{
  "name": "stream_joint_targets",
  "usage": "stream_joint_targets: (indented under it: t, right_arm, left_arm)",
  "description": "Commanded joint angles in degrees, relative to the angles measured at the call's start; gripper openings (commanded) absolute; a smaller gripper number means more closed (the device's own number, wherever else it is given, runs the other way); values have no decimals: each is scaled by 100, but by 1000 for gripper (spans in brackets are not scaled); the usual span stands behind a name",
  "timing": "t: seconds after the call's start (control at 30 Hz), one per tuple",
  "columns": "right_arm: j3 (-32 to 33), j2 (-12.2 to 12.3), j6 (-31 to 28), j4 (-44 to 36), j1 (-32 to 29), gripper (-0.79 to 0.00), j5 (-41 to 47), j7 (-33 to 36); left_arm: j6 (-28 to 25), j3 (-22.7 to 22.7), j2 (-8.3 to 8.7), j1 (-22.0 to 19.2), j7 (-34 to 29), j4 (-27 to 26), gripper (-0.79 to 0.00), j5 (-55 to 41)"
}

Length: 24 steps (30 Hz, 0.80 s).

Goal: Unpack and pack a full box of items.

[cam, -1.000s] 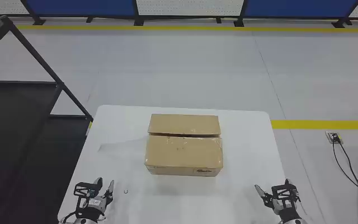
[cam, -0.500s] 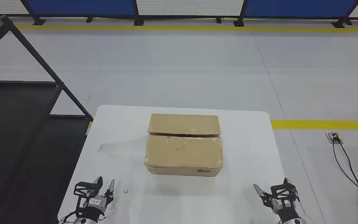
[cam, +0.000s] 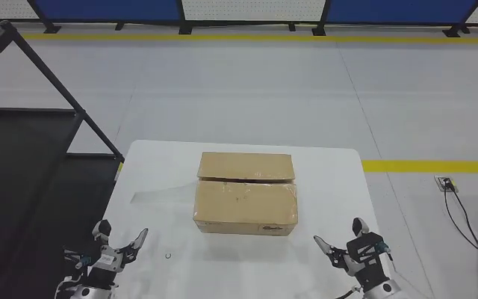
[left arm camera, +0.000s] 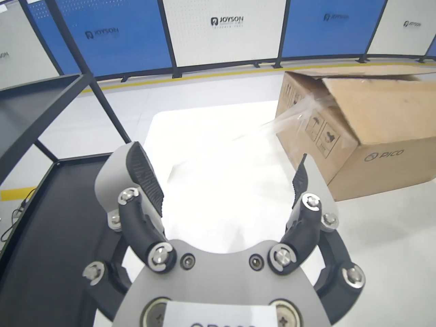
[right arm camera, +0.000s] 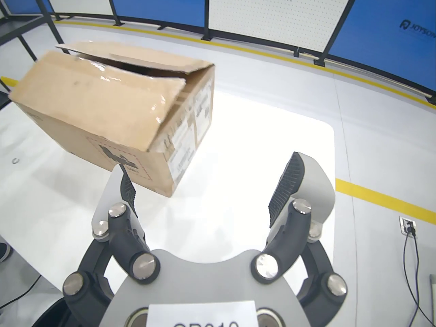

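Note:
A brown cardboard box [cam: 246,193] stands mid-table, its top flaps folded down with a narrow gap between them; its contents are hidden. The same box [left arm camera: 357,124] appears in the left wrist view with a strip of clear tape [left arm camera: 289,113] hanging off its side, and the box [right arm camera: 112,110] also lies ahead of the right gripper. My left gripper [cam: 119,241] is open at the table's near left corner, well short of the box. My right gripper [cam: 340,239] is open at the near right corner. The left gripper [left arm camera: 224,168] and right gripper [right arm camera: 207,178] each hold nothing.
The white table [cam: 164,164] has bare room around the box. A small metal ring [cam: 168,256] lies near the front left. A black metal rack [cam: 45,157] stands just left of the table. A yellow floor line [cam: 418,166] runs to the right.
Only the left gripper has spread its fingers wider. The left one has shifted a little left, the right one a little left and toward the box. The box has not moved.

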Motion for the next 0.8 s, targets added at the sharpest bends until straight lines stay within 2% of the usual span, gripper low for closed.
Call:
stream_joint_targets:
  t: [0.0, 0.27, 0.3, 0.4, 0.53, 0.67, 0.77]
  right_arm:
    - [3, 1, 3, 16, 1, 0, -4, -6]
    - [3, 1, 3, 16, 1, 0, -4, -6]
    - [-42, 2, -146, 31, 5, 0, 70, 14]
    - [-41, 1, -561, 244, 328, 0, 665, 124]
    - [-82, 2, -1130, 548, 941, 0, 1622, 498]
    - [-150, 17, -1747, 902, 1544, 0, 2811, 1188]
    - [-189, 27, -1894, 1277, 2039, 0, 3740, 1752]
  left_arm:
    - [-10, -10, 1, 5, 0, -5, 0, 1]
    - [-10, -10, 1, 5, 0, -5, 0, 1]
    - [42, 3, -8, -25, -75, 8, 0, -124]
    - [95, 84, -38, -332, -573, -92, 0, -840]
    - [-157, 110, -36, -710, -993, -138, 0, -1306]
    - [-522, 110, -20, -1068, -1375, -1, 0, -1716]
    - [-702, 149, -19, -1255, -1445, 81, 0, -1924]
